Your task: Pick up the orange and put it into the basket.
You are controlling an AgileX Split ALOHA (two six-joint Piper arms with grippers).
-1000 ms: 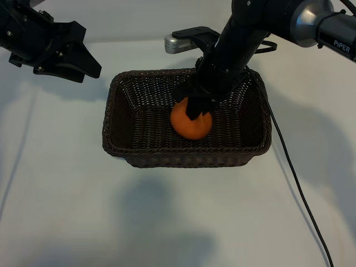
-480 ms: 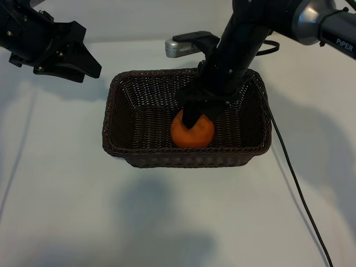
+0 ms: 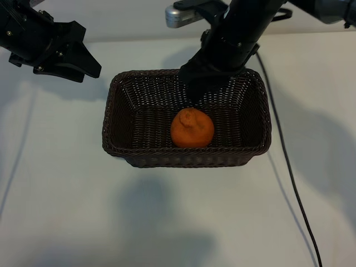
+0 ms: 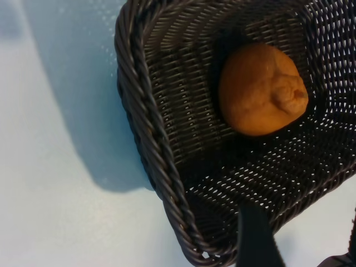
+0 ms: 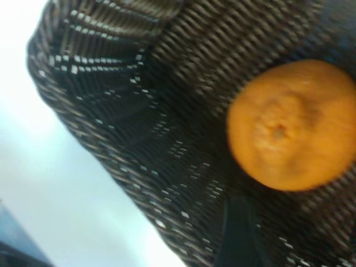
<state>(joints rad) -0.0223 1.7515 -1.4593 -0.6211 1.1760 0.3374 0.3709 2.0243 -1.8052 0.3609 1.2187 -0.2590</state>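
The orange (image 3: pixel 192 128) lies free on the floor of the dark woven basket (image 3: pixel 111 105), near its front wall, knobby top up. My right gripper (image 3: pixel 203 89) hangs open above the basket's back half, clear of the fruit. The right wrist view shows the orange (image 5: pixel 292 125) apart from one dark finger (image 5: pixel 239 233), with the basket wall (image 5: pixel 83 33) beyond. My left gripper (image 3: pixel 84 55) stays parked and open at the back left, off the basket's corner. In its wrist view the orange (image 4: pixel 261 89) rests inside the basket rim (image 4: pixel 139 100), beyond one finger (image 4: pixel 256 239).
A black cable (image 3: pixel 289 183) runs from the right arm down the white tabletop to the right of the basket. A grey camera housing (image 3: pixel 178 14) sits on the right arm above the basket's back rim.
My right gripper has let go of the orange and risen up and back out of the basket. The orange stays on the basket floor. The left arm has not moved.
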